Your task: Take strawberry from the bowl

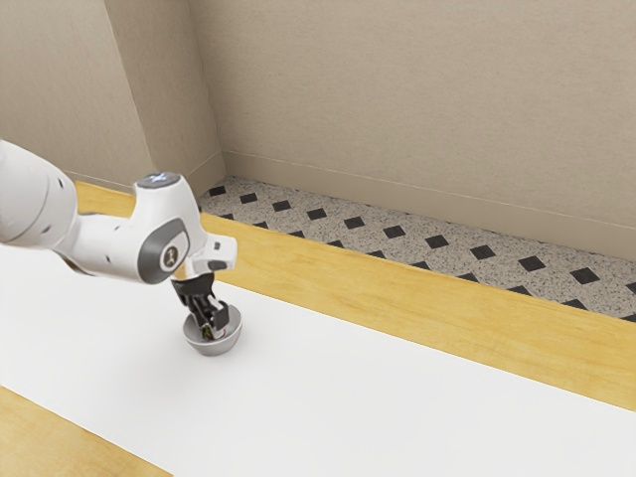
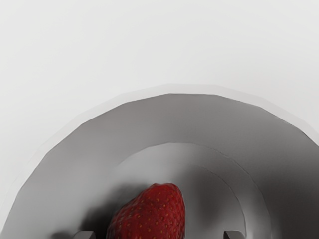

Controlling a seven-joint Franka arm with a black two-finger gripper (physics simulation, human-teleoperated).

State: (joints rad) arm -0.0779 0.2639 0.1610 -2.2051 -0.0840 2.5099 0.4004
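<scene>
Table (image 1: 417, 273): white strip (image 1: 348, 397) along it, with open room around the bowl on the side away from the arm. Arm (image 1: 104, 245): reaching in from the exterior view's left, hand low. Bowl (image 1: 212, 348): upright on the strip, rim all round. Gripper (image 1: 213, 324): down inside the rim, fingers well parted, gripping nothing. Strawberry (image 2: 152, 214): in the bowl, between the fingers, nearer one than the other. Step in hand, as judged: lining up the grasp. Next: centre, close, then lift straight up; a sideways pull could catch the rim.
</scene>
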